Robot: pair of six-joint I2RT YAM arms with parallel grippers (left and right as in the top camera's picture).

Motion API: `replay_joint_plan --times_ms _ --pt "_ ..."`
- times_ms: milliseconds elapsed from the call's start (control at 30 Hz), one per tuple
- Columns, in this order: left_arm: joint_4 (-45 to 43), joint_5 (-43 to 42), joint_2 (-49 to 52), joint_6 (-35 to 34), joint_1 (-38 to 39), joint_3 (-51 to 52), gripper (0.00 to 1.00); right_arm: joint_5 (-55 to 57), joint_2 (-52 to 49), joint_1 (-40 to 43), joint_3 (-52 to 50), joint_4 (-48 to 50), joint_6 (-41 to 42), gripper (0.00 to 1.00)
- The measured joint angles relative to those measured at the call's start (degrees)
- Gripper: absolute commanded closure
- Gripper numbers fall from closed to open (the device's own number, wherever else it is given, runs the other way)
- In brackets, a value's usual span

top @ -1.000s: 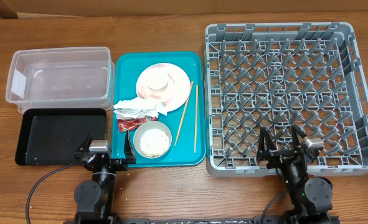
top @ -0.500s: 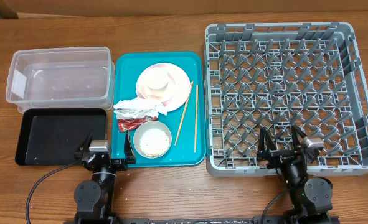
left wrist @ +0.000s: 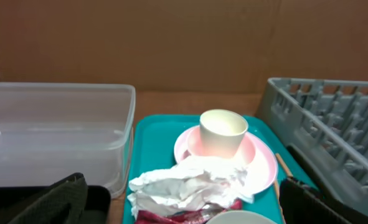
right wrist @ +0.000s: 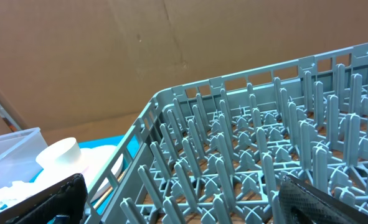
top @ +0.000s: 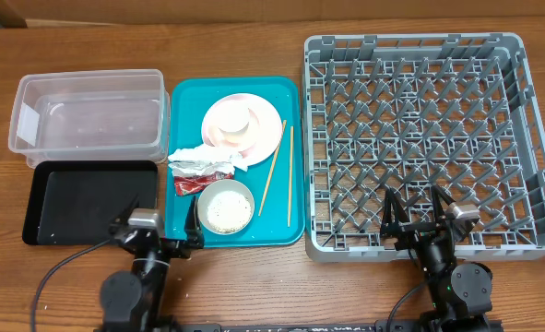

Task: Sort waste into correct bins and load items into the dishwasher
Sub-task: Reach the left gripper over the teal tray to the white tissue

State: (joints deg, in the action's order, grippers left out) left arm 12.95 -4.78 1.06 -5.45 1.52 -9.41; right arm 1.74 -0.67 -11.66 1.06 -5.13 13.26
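My left gripper (top: 159,225) hangs spread wide and empty at the table's (top: 254,277) near edge. My right gripper (top: 413,210), equally released, is over the dish rack's (top: 523,138) near edge. The foil wrapper (top: 201,168) lies mid teal tray (top: 182,101).

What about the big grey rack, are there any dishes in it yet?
No, the grey rack holds only its own pegs; the plate and bowl sit on the teal tray.

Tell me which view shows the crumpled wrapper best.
Overhead: the wrapper lies whole on the teal tray, between pink plate and bowl. Left wrist shows it closer but cut off by the bottom edge; right wrist catches only a white scrap, probably it.
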Motion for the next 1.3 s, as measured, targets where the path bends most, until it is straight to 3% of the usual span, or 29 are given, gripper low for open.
replay_joint_plan --times_ms 267,667,900,967,1067,1300 --pt "12.9 -2.0 11.7 -0.3 0.0 -21.1 0.0 0.0 0.0 0.0 0.0 0.0 0.0 0.0" --pt "49.5 -11.2 58.6 3.8 0.0 -62.8 0.0 0.0 0.0 0.0 0.0 0.0 0.0 0.0" --pt "53.5 -15.9 73.6 4.2 0.0 -71.0 0.0 0.0 0.0 0.0 0.0 0.0 0.0 0.0" --pt "53.8 -16.9 75.9 4.2 0.0 -71.1 0.13 0.0 0.0 0.0 0.0 0.0 0.0 0.0" --pt "54.3 -17.6 79.2 4.1 0.0 -71.2 0.48 0.0 0.0 0.0 0.0 0.0 0.0 0.0" --pt "54.4 -17.7 84.3 0.2 0.0 -71.2 0.87 0.0 0.0 0.0 0.0 0.0 0.0 0.0"
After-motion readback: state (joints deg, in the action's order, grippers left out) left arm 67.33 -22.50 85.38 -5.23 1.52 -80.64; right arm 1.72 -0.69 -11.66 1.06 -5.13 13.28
